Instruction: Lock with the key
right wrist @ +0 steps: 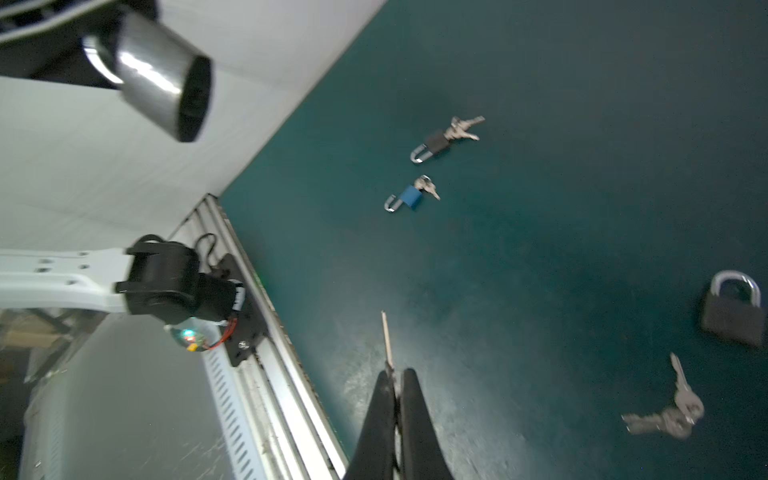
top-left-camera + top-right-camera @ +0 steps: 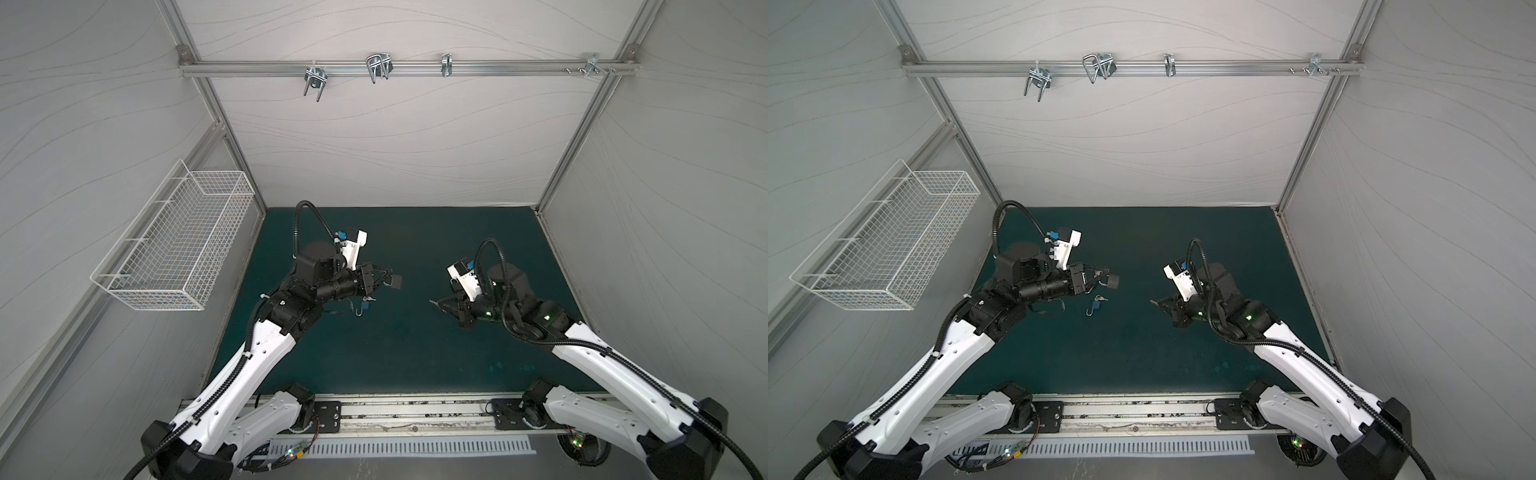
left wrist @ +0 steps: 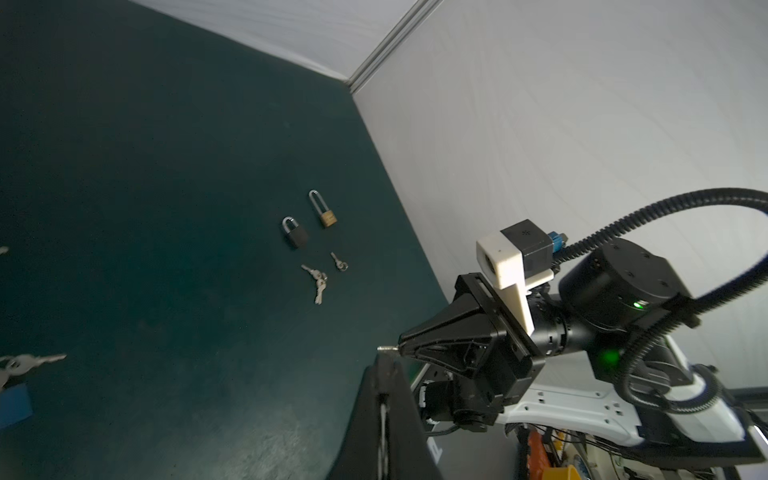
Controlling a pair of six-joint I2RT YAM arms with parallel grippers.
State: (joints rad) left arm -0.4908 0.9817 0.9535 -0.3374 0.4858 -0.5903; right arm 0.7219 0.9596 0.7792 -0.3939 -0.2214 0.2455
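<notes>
The key (image 1: pixel 387 338) is pinched between the closed fingers of the right gripper (image 1: pixel 397 376). Its blade sticks out past the tips, up off the green mat (image 2: pixel 415 353). In both top views it points across the middle toward the grey padlock (image 2: pixel 396 282). The left gripper (image 2: pixel 387 279) has that one clamped at its shackle end, and it is off the mat too. Key and padlock are well apart, with bare mat under the gap. The padlock's bottom end is turned toward the right arm. I can't tell from here whether its shackle is pushed home.

Just under the left gripper a blue padlock (image 2: pixel 1096 306) lies on the mat with its shackle open and a bunch of keys (image 2: pixel 1099 298) at its body. The right wrist view shows a small black padlock (image 1: pixel 436 143) near it, also with keys at its body.

Over toward the right arm lies a bigger black padlock (image 3: pixel 296 235), its shackle closed. A brass padlock (image 3: pixel 326 212) with a long shackle sits just beside it. Some loose keys (image 3: pixel 318 280) and one small key (image 3: pixel 338 262) lie close by.

A white wire basket (image 2: pixel 178 249) hangs on the left wall, and a metal rail (image 2: pixel 415 66) with hooks runs along the back.
</notes>
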